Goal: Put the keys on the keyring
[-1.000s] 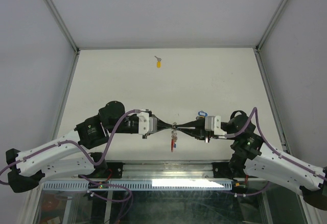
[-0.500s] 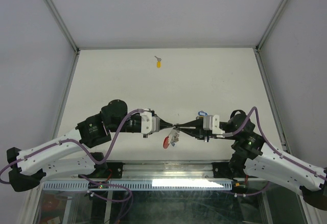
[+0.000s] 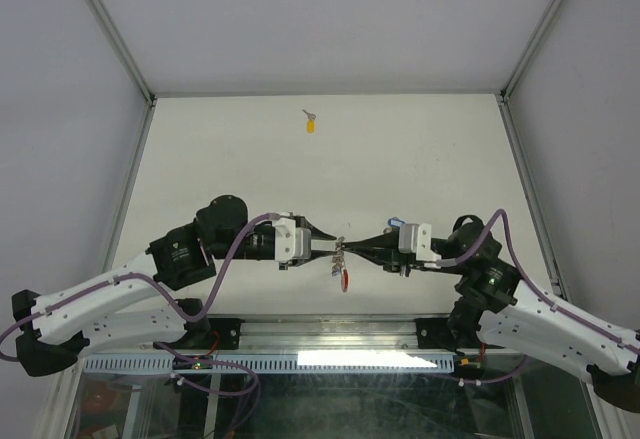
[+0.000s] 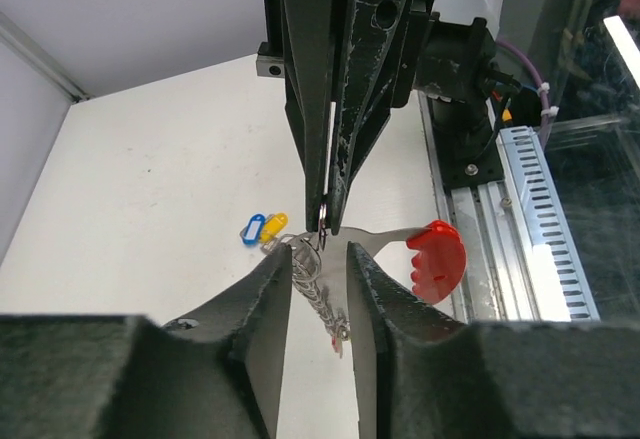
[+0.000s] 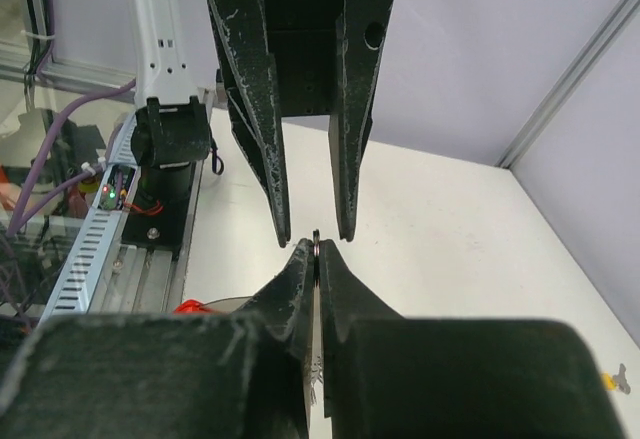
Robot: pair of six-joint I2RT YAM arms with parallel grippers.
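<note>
The keyring (image 3: 340, 260) hangs between the two gripper tips above the near table edge. It is a cluster of silver wire rings (image 4: 312, 279) with a red plastic piece (image 4: 437, 259) on a silver strip. My right gripper (image 3: 347, 249) is shut on its top ring (image 5: 316, 235). My left gripper (image 4: 318, 251) is open, its fingers either side of the hanging rings without gripping them. A key with a yellow head (image 3: 311, 125) lies far back on the table. A blue tag (image 4: 253, 229) and a yellow tag (image 4: 275, 225) lie together on the table beyond the ring.
The white table (image 3: 230, 159) is bounded by a metal frame with grey walls. The metal rail and cable tray (image 3: 330, 344) run along the near edge just under the grippers. The right arm's base (image 4: 465, 109) stands beside it.
My left gripper's jaws have parted and let go of the keyring. The red piece swung left and then back to the right below the tips. The right gripper keeps its hold.
</note>
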